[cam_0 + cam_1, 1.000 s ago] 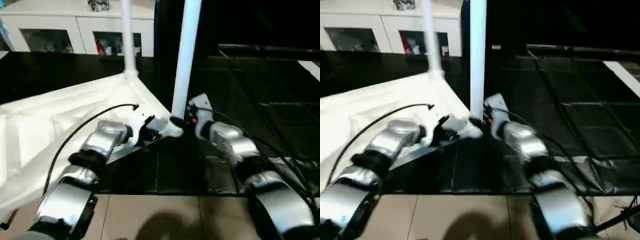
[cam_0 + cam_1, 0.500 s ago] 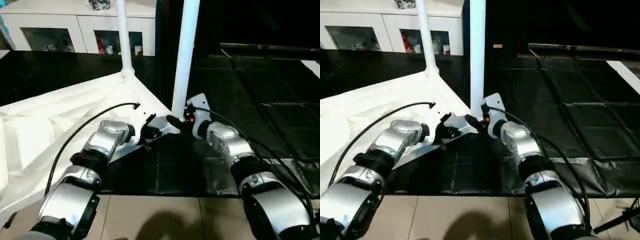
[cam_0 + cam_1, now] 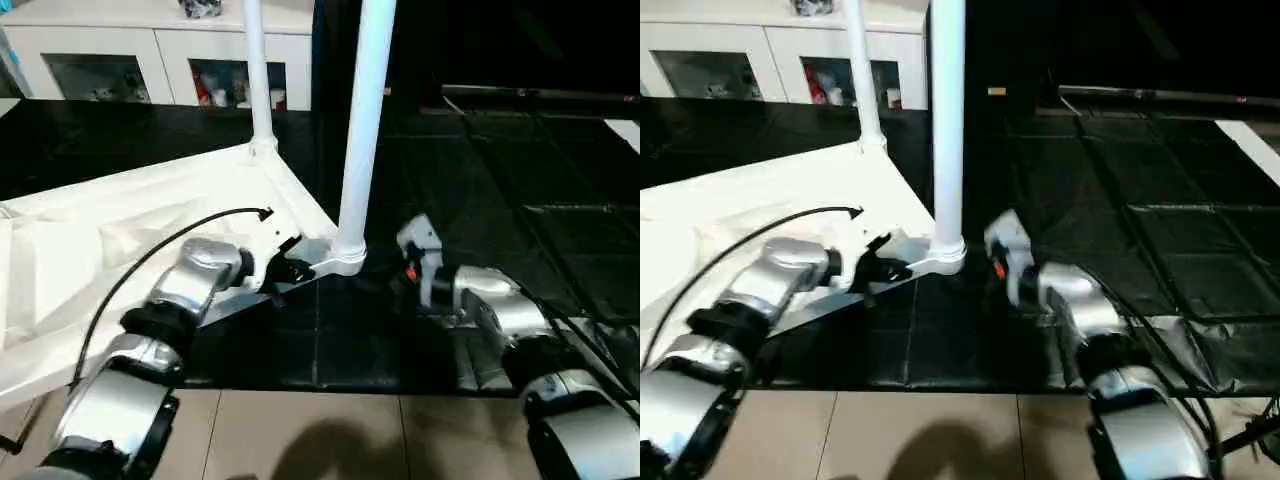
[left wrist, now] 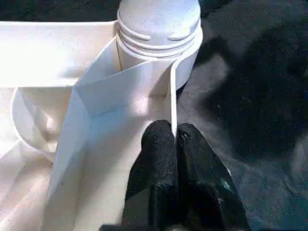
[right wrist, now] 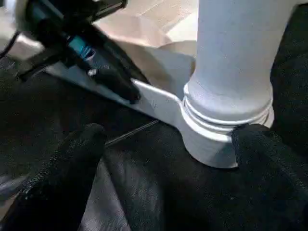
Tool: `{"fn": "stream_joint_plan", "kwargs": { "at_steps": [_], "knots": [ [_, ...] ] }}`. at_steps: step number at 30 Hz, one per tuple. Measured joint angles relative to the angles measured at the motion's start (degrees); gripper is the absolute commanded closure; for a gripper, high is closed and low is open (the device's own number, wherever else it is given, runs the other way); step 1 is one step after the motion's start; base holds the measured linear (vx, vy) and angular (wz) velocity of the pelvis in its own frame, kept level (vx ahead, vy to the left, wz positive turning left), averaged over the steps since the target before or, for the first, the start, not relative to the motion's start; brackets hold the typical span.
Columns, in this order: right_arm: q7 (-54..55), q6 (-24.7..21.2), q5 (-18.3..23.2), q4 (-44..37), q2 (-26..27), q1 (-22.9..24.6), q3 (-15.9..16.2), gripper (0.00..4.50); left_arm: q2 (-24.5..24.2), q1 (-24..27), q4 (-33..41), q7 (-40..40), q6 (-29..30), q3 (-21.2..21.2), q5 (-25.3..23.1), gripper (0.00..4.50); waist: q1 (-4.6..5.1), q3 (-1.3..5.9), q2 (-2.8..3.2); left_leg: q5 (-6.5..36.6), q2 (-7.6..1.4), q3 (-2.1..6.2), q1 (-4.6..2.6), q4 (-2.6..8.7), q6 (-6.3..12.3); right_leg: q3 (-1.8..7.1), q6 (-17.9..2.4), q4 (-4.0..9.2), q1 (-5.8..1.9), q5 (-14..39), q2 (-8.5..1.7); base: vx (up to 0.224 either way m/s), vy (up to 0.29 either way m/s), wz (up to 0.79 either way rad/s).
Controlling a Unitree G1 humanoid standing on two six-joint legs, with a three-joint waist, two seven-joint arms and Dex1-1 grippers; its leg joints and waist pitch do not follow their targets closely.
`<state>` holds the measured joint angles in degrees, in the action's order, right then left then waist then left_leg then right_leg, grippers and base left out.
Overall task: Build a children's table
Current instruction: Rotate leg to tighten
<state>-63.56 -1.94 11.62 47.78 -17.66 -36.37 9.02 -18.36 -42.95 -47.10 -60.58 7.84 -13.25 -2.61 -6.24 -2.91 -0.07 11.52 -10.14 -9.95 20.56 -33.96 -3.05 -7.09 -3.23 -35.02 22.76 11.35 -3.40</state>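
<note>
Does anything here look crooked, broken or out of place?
Nothing stands out. The table top lies upside down, as it should for fitting legs, and both fitted legs, the near leg and the far leg, stand straight in their corner sockets.

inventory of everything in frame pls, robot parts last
table top: 1, white, upside down on the black-covered work table, ribbed underside up
legs: 2, white, upright in corner sockets, near and far
cabinet: 1, white, glass doors, at the back
work table cover: black, under and right of the table top
left gripper: black, shut on the table top's edge wall by the near socket
right gripper: black, open, fingers drawn back from the near leg's base, not clamping it
forearms: 2, silver, bottom foreground
</note>
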Motion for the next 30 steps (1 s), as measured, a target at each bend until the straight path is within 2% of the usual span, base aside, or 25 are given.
{"fn": "stream_joint_plan", "kwargs": {
  "at_steps": [3, 7, 14, 20, 21, 25, 30],
  "knots": [
    [-5.7, 0.1, 0.0, -0.7, -2.9, 0.2, 0.4, 0.04, -1.6, 1.2, 1.8, -5.1, -2.4, -1.0, 0.4, 4.50, -0.76, 0.00, 0.00, 0.0, -0.04, 0.00, 0.49, -0.16, 0.07, -0.02, 0.0, -0.11, 0.36, 0.0, 0.00, 0.000, 0.000, 0.00],
    [-12.1, -0.2, 0.7, -2.1, -4.8, 0.2, 0.8, 0.04, -3.7, 3.1, 4.6, -10.9, -5.3, -2.8, 0.7, 4.50, -2.03, 0.00, 0.00, 0.1, -0.09, 0.01, 0.44, -0.41, 0.16, -0.03, 0.0, -0.17, 0.39, 0.0, 0.00, 0.000, 0.000, 0.00],
    [-19.3, 0.5, 1.7, -4.5, -5.4, 0.2, 3.0, 0.04, -5.4, 5.2, 8.4, -18.0, -7.5, -5.2, 1.7, 4.50, -3.12, 0.00, -0.01, 0.1, -0.21, -0.18, 0.48, -0.59, 0.19, 0.00, 0.0, -0.18, 0.23, 0.0, -0.03, 0.000, 0.000, 0.00],
    [-23.9, 1.5, 1.6, -5.0, -5.2, 0.0, 4.1, 0.04, -6.8, 6.7, 11.4, -21.6, -8.9, -6.0, 1.9, 4.50, -3.59, 0.00, -0.01, 0.1, -0.23, -0.18, 0.51, -0.58, 0.20, 0.00, 0.0, -0.18, 0.26, 0.0, -0.02, 0.000, 0.000, 0.00],
    [-24.6, 1.4, 1.6, -5.1, -5.0, 0.0, 4.4, 0.31, -7.0, 6.9, 11.8, -22.0, -9.0, -6.2, 1.9, 4.50, -3.62, 0.00, -0.02, 0.1, -0.23, -0.18, 0.52, -0.59, 0.20, 0.00, 0.0, -0.18, 0.26, 0.0, -0.02, 0.000, 0.000, 0.00],
    [-27.6, 0.8, 1.6, -5.6, -4.7, 0.0, 5.8, 0.45, -8.0, 7.8, 13.9, -24.2, -10.0, -7.3, 1.9, 4.50, -3.77, 0.00, -0.02, 0.1, -0.23, -0.18, 0.52, -0.61, 0.20, 0.00, 0.0, -0.19, 0.25, 0.0, -0.02, 0.000, 0.000, 0.00],
    [-28.0, 0.8, 2.2, -6.1, -4.6, 0.0, 7.5, 0.94, -8.1, 8.5, 15.3, -25.0, -10.6, -8.0, 1.9, 4.50, -3.80, 0.01, -0.03, 0.1, -0.24, -0.18, 0.51, -0.63, 0.23, 0.00, 0.0, -0.19, 0.17, 0.0, -0.03, 0.000, 0.000, 0.00]
  ]
}}
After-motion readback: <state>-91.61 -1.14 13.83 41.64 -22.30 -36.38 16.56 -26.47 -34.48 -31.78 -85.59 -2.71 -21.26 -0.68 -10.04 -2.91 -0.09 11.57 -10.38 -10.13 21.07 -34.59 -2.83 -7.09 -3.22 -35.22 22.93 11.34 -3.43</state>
